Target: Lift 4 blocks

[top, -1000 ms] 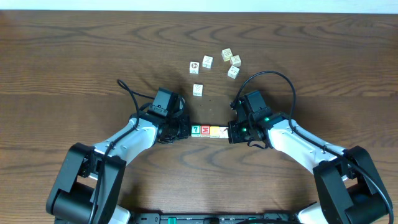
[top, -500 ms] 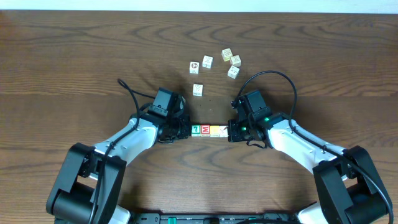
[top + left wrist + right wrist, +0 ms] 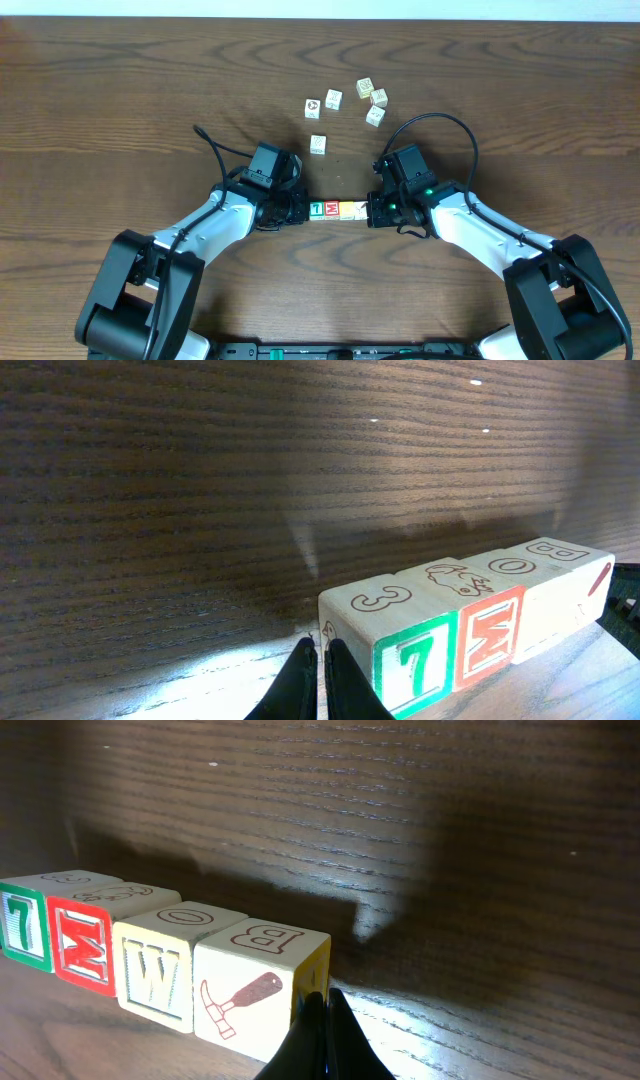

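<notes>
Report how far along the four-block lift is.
Done: the green wooden cube marked 7, red lettered cube, yellow-orange cube and white hammer-picture cube sit touching in one row. In hand: the left gripper and right gripper, both shut, sit against the row's two ends. Left: raising the row; whether it has cleared the wooden table cannot be told.

The row of blocks point(image 3: 337, 210) is shut in at both ends: the closed left claw point(image 3: 301, 210) touches the green end, the closed right claw point(image 3: 369, 211) the white end. Its front and back sides stand open. Behind it a lone cube point(image 3: 318, 144) sits near; five more cubes point(image 3: 379, 97) cluster farther back on the table point(image 3: 120, 100).
</notes>
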You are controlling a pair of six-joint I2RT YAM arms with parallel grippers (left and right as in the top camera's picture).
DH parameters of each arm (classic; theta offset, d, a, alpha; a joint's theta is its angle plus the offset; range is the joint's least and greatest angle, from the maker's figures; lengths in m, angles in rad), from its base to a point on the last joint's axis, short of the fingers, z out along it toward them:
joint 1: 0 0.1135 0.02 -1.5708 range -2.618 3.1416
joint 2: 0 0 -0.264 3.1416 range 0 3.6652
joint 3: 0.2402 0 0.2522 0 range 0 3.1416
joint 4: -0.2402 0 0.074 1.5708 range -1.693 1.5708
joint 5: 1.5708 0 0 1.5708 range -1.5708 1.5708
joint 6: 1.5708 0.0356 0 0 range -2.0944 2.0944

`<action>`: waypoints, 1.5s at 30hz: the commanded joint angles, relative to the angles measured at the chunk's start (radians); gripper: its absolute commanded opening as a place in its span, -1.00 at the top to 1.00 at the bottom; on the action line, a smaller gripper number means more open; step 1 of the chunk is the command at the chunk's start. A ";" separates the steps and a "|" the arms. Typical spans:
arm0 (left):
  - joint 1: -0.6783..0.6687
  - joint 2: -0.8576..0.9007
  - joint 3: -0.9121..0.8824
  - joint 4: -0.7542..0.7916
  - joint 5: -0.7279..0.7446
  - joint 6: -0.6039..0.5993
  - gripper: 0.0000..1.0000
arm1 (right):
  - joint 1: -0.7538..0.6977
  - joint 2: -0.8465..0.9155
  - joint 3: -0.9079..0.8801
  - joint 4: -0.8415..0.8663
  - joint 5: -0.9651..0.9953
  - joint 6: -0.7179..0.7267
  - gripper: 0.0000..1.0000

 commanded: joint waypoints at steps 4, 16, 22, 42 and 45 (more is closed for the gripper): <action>-0.046 0.010 0.016 0.008 0.128 0.001 0.86 | 0.039 0.009 0.016 0.024 -0.159 0.008 0.98; -0.046 0.010 0.016 0.009 0.150 -0.010 0.86 | 0.039 -0.003 0.017 0.024 -0.159 0.008 0.97; -0.046 0.010 0.016 0.009 0.150 -0.010 0.86 | 0.039 -0.024 0.019 0.024 -0.159 0.008 0.98; -0.047 0.010 0.016 0.009 0.150 -0.010 0.86 | 0.051 -0.029 0.027 0.017 -0.166 0.035 0.97; -0.047 0.009 0.017 0.009 0.152 -0.011 0.86 | 0.069 -0.029 0.039 0.017 -0.162 0.035 0.98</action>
